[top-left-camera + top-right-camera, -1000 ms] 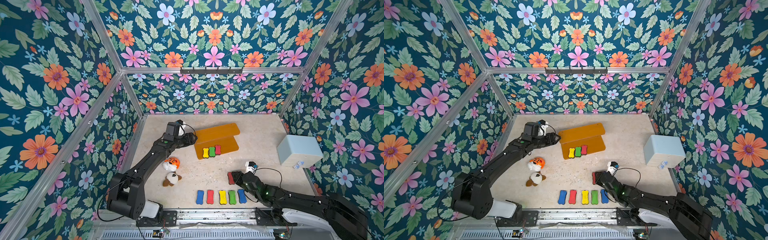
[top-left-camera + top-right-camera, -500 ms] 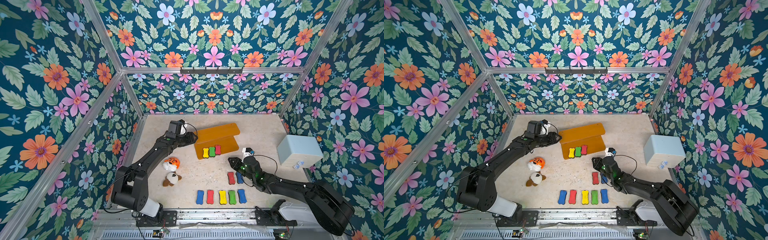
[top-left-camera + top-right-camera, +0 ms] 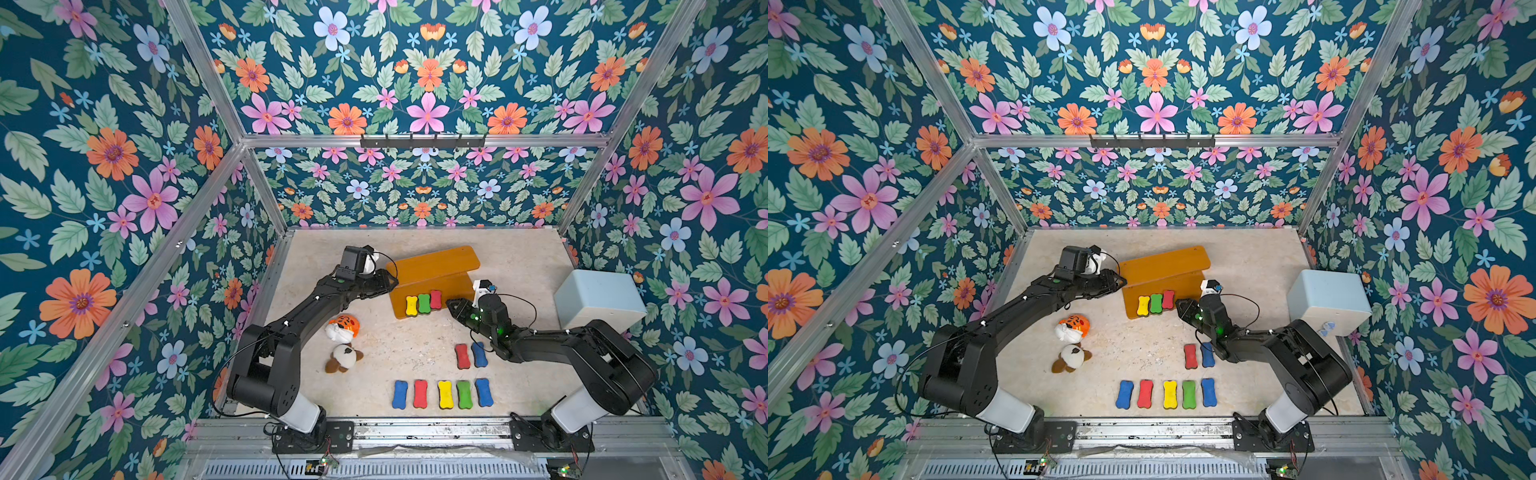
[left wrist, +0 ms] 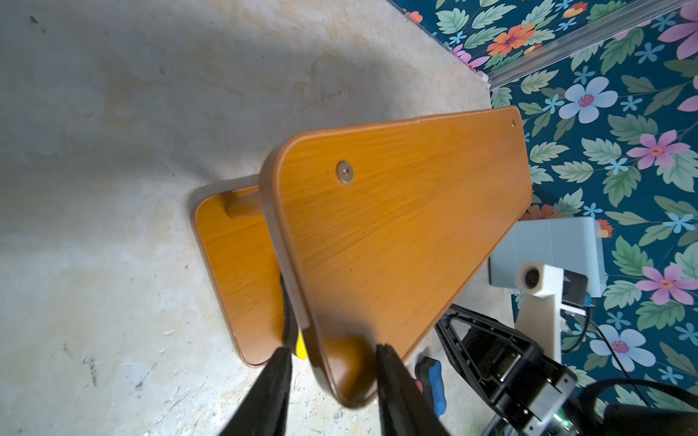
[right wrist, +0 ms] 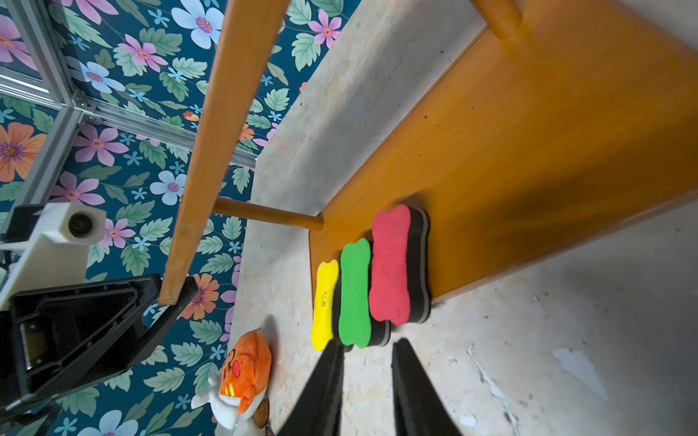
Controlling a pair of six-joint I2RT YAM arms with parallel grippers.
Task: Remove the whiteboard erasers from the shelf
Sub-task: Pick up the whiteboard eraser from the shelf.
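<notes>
Pale counter [image 3: 519,257], floral walls [image 3: 415,187]: three erasers [image 3: 424,302] left to clear.
The right claw [image 5: 364,351], slightly parted and empty, sits just beside them on the shelf [image 3: 432,266] lower board; the left claw [image 4: 332,358] flanks its upper corner, clamping unclear; seven erasers [image 3: 444,394] lie on the counter.

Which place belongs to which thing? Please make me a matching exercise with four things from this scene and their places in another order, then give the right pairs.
Things:
1. row of five erasers
2. pale blue box
3. orange plush
4. left fingers

Places:
A. beside the brown-and-white plush
B. at a corner of the shelf, on its upper board
C. on the table, near its front edge
D. on the robot's right, by the wall

Pairs: 1-C, 2-D, 3-A, 4-B
</notes>
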